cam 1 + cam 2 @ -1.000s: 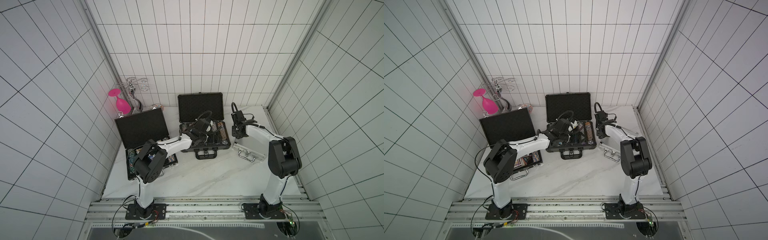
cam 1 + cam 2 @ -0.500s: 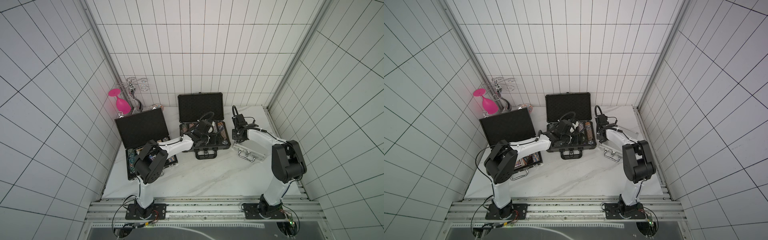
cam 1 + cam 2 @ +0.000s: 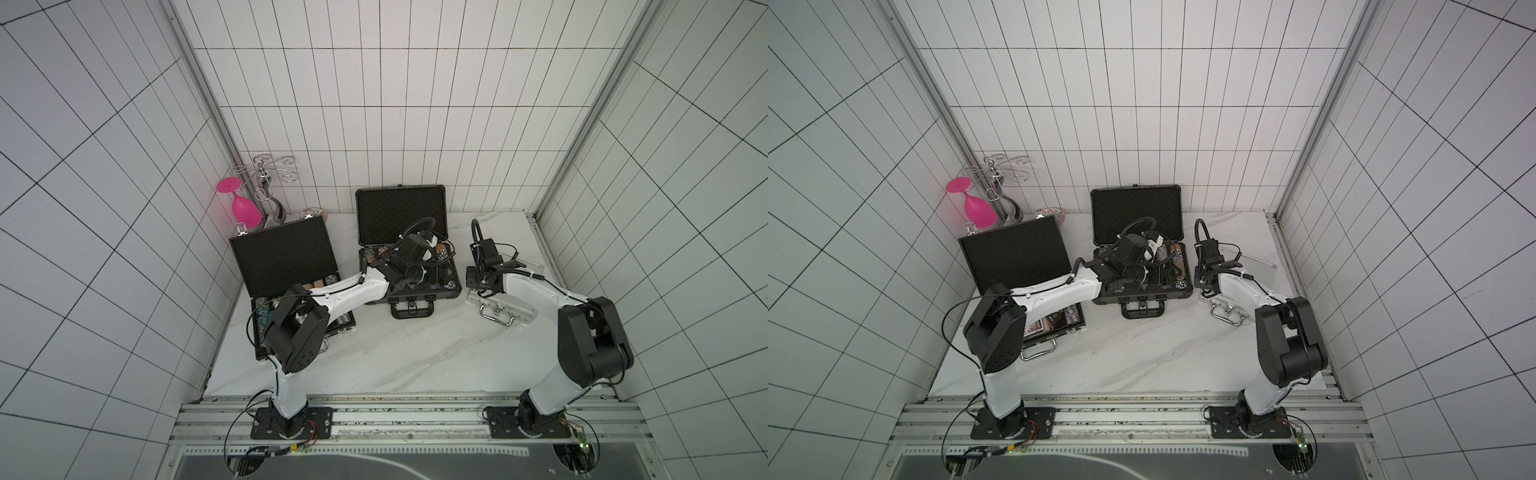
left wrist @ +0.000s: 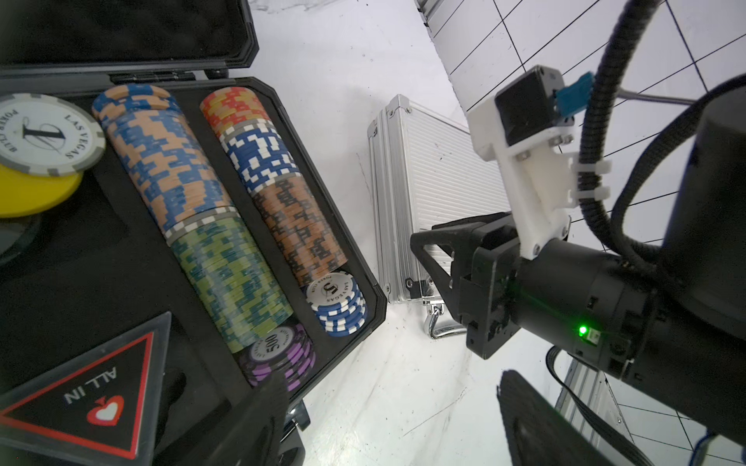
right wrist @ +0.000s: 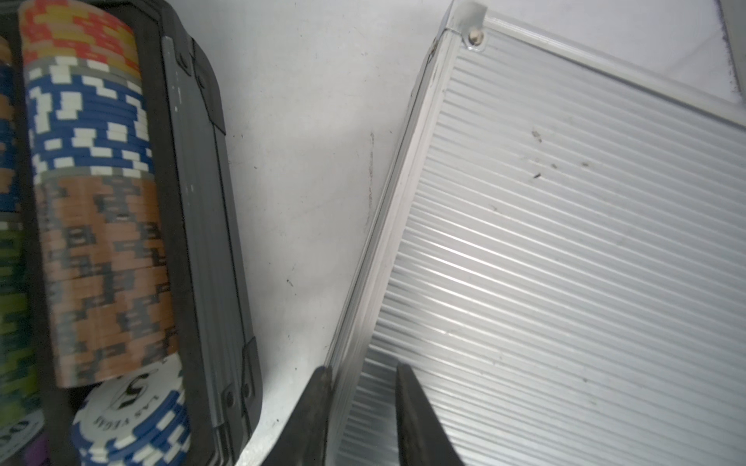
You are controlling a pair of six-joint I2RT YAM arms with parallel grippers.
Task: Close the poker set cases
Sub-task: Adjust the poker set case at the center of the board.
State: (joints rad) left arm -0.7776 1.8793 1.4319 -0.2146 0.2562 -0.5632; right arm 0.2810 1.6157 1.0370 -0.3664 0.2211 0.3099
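The small silver case [image 3: 512, 318] [image 5: 565, 242] lies closed at the right. My right gripper [image 3: 478, 283] [image 5: 361, 367] hovers at its near left edge, fingers a narrow gap apart, one finger [image 5: 311, 411] beside the rim and the other over the ribbed lid. The dark grey case [image 3: 401, 216] [image 4: 357, 262] stands open in the middle, full of chips. My left gripper [image 3: 409, 272] [image 4: 397, 423] is wide open over its front right corner, holding nothing. The flat black case [image 3: 282, 257] [image 3: 1017, 257] stands open at the left, partly hidden by the left arm.
A pink glass [image 3: 245, 208] hangs on a chrome rack [image 3: 266, 174] in the back left corner, beside a patterned dish [image 3: 312, 215]. Bare table lies behind the silver case. White marble table [image 3: 395, 353] spreads in front; tiled walls close three sides.
My right gripper has come forward and down from farther back along the silver case to its near left edge, and its jaws have narrowed. The left gripper has shifted slightly over the dark grey case.
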